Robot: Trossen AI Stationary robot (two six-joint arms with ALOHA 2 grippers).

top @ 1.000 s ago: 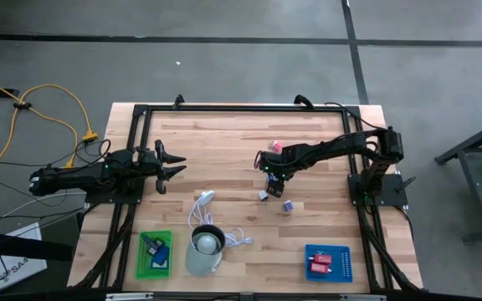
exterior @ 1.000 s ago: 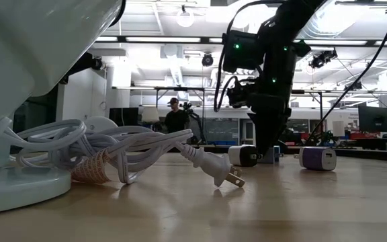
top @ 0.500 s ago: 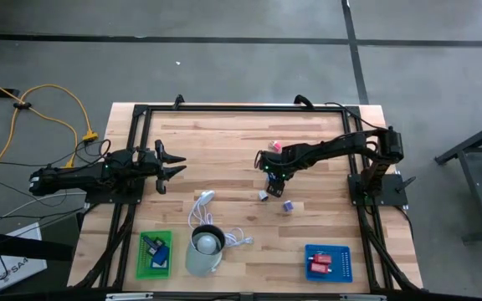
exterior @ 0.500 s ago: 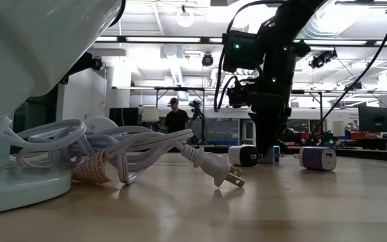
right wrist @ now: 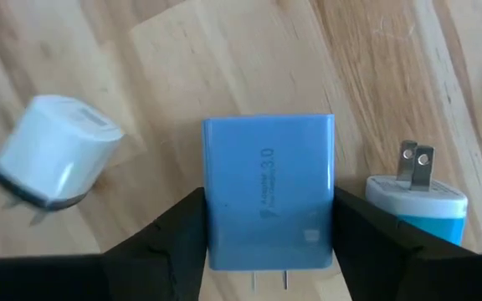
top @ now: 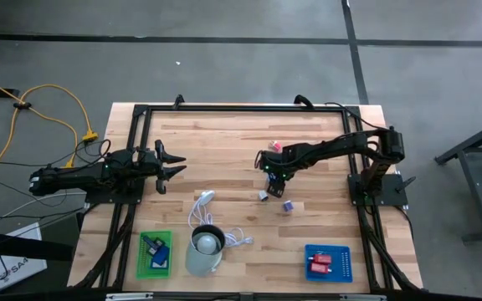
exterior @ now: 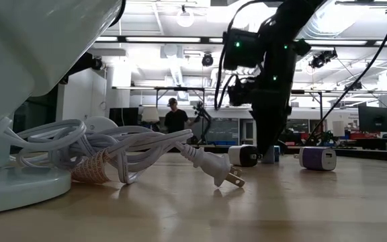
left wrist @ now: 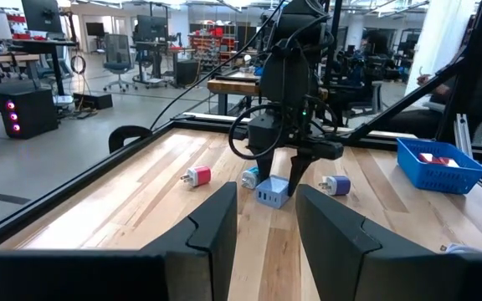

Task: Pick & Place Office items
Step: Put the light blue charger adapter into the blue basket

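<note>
Your wooden worktop (top: 224, 142) fills the high view, framed by black rails, with the left arm resting at its left edge and the right arm reaching in toward the middle.

Near the front edge you have a pale grey-green lamp (top: 205, 249) lying by a white coiled cable (top: 203, 211), whose plug (exterior: 215, 171) sits close to the low camera. A green tray (top: 155, 253) sits to the lamp's left with small blue pieces in it, and a blue tray (top: 328, 262) sits toward the front right with red pieces inside.

Your left tool (top: 171, 165) hovers at the left side of the worktop with its fingers (left wrist: 217, 219) partly open and nothing between them.

Your right tool (top: 274, 178) is down at the worktop's middle, its fingers (right wrist: 174, 238) set either side of a blue charger block (right wrist: 268, 191) and touching its flanks; the block lies flat on the wood with its prongs toward the wrist camera.

Just beside that block lies a cyan plug adapter (right wrist: 417, 199), and on the other side a white cube charger (right wrist: 53, 163) tilted on the wood. A purple and white charger (top: 288, 205) lies a little nearer the front, apart from the tool. A pink and red adapter (top: 275, 146) sits farther back, behind the right arm.
</note>
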